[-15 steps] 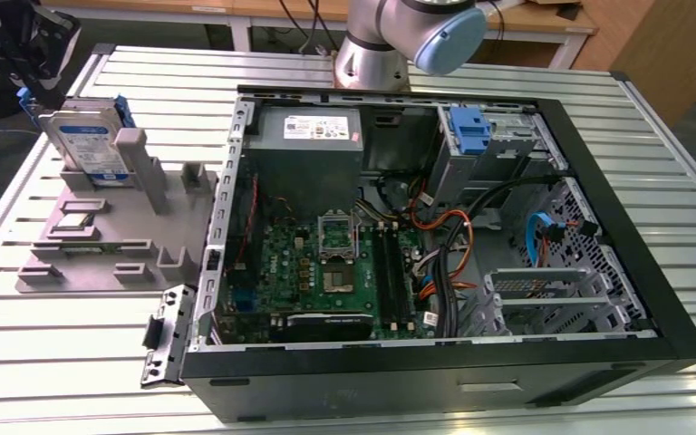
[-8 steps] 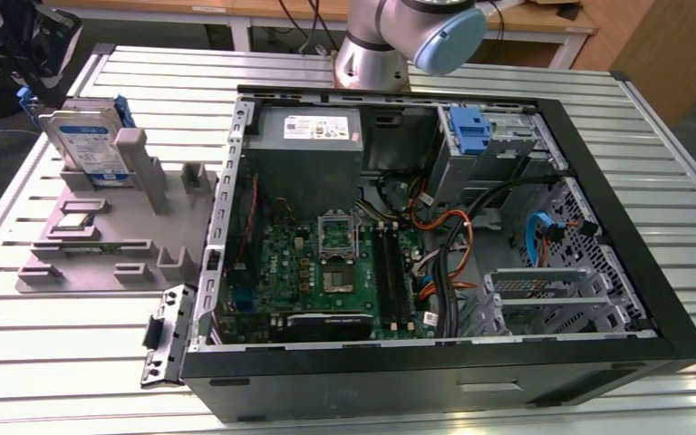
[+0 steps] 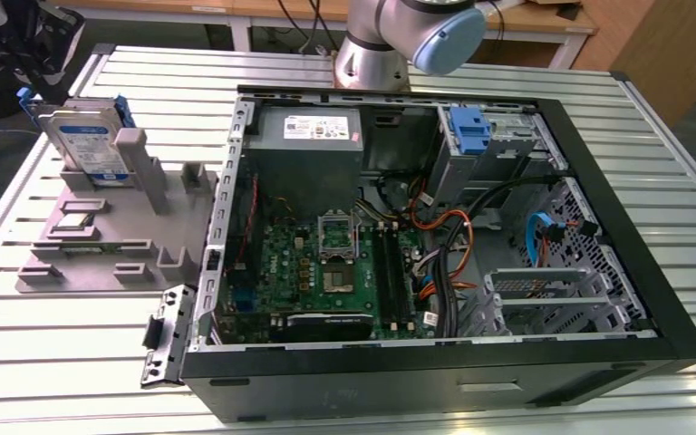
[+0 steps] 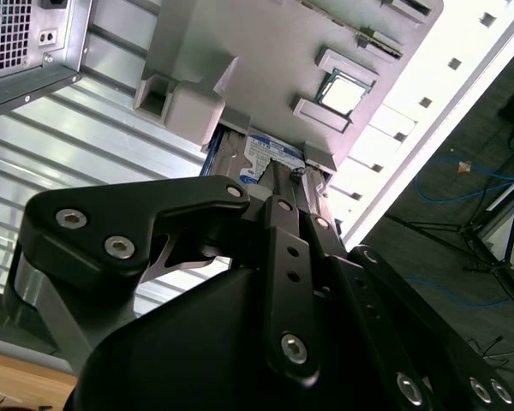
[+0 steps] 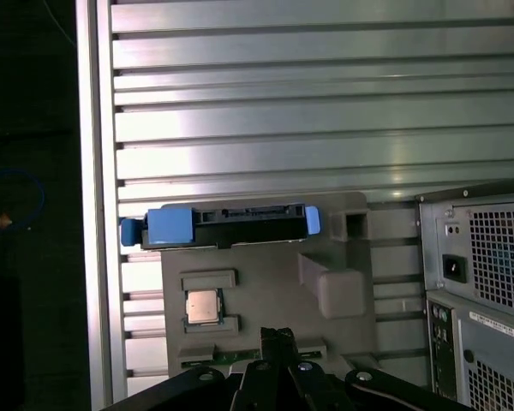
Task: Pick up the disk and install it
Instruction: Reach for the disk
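The disk [image 3: 88,145] stands upright on its edge in a slot of the grey holder [image 3: 94,245], at the exterior view's left, beside the open computer case. Its white-and-blue label faces the front and its blue carrier frame shows at the edges. In the first wrist view the disk [image 5: 227,224] appears edge-on with blue tabs at both ends. My gripper [image 5: 278,336] hangs above the holder [image 5: 265,282], close to the disk, shut with nothing in it. In the second wrist view the gripper [image 4: 291,184] points toward the disk [image 4: 265,152].
The open computer case [image 3: 445,362] lies on the slatted metal table [image 3: 70,362]. Inside are a grey power supply [image 3: 305,136], a green board and a drive bay with a blue latch [image 3: 471,127]. A square chip [image 5: 203,306] sits on the holder.
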